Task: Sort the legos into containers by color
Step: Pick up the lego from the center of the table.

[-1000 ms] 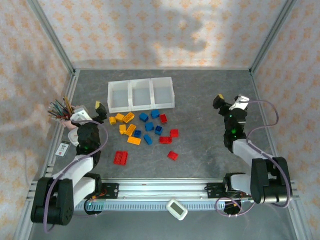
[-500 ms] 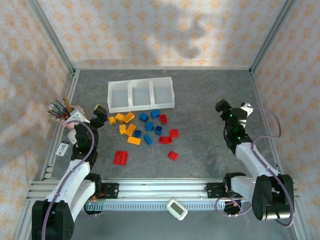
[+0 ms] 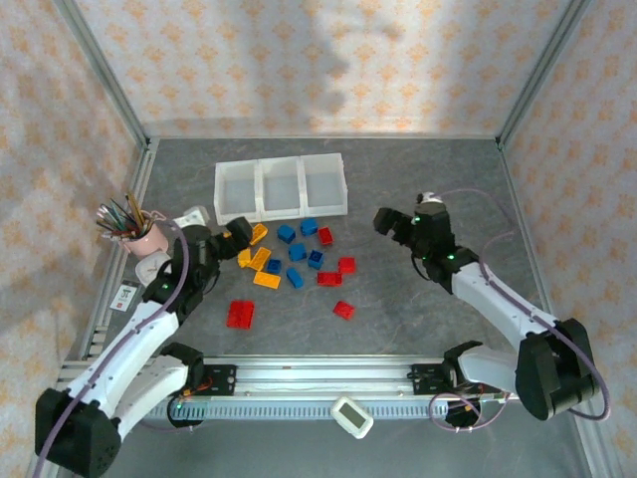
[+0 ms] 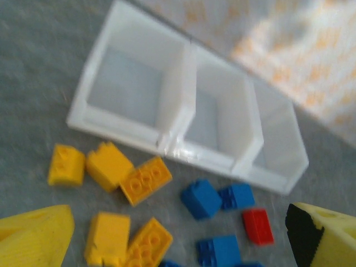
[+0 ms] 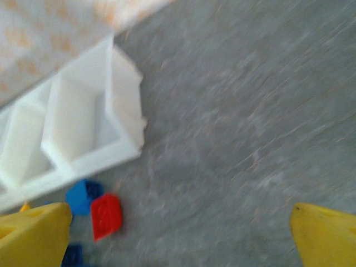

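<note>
Loose legos lie in front of the containers [image 3: 281,211]: yellow ones [image 3: 256,251] on the left, blue ones [image 3: 297,249] in the middle, red ones [image 3: 336,271] on the right, and a red double brick [image 3: 240,314] nearer me. The three joined white bins hold nothing. My left gripper [image 3: 221,241] hovers open at the yellow bricks' left edge. In the left wrist view its gripper [image 4: 178,239] spans yellow [image 4: 144,179], blue [image 4: 201,198] and red [image 4: 257,226] bricks below the bins [image 4: 181,83]. My right gripper [image 3: 391,225] is open over bare table right of the pile. The blurred right wrist view shows its gripper [image 5: 178,239], a red brick [image 5: 105,216] and the bins [image 5: 125,100].
A pink cup of pencils [image 3: 134,227] stands at the left, close behind my left arm. A metal rail [image 3: 328,373] with a small white device [image 3: 351,415] runs along the near edge. Patterned walls and frame posts enclose the grey table.
Both arms have swung inward toward the brick pile: the left gripper moved right to the yellow bricks, the right gripper moved left. Both stayed open. No brick has moved.
</note>
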Available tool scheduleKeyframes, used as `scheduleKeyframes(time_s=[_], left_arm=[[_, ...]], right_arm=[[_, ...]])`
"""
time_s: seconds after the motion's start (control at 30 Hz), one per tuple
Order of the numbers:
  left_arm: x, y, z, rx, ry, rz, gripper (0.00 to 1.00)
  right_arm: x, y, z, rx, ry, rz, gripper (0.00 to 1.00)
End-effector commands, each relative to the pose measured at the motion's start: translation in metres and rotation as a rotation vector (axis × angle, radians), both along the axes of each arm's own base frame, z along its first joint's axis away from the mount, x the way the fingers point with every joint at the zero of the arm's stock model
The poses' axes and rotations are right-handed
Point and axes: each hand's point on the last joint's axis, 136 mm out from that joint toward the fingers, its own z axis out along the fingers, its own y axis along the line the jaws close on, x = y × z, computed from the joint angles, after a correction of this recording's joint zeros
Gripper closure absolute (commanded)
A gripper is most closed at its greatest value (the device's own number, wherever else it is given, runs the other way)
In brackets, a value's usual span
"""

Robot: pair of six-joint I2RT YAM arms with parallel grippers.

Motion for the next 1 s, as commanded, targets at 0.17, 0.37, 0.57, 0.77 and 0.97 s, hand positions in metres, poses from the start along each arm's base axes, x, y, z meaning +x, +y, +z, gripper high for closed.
scheduleKeyframes(time_s=[0.17, 0.37, 0.57, 0.77, 0.97], left_arm=[[-0.031, -0.060, -0.042, -0.001, 0.267, -0.075, 0.04], [-0.030, -0.103, -0.067, 0.015, 0.332, -0.144, 0.12], [-0.023, -0.125, -0.091, 0.072, 0.393, -0.168, 0.20], [-0.012, -0.142, -0.108, 0.075, 0.411, -0.205, 0.30], [-0.004, -0.146, -0.126, 0.142, 0.458, -0.204, 0.36]], right_arm=[[-0.046, 0.063, -0.023, -0.060, 0.124, 0.268, 0.00], [-0.074, 0.091, -0.039, -0.007, 0.147, 0.441, 0.00], [-0.074, 0.089, -0.050, -0.036, 0.149, 0.445, 0.00], [-0.073, 0.092, -0.054, -0.025, 0.160, 0.457, 0.00], [-0.072, 0.095, -0.056, -0.023, 0.169, 0.468, 0.00]])
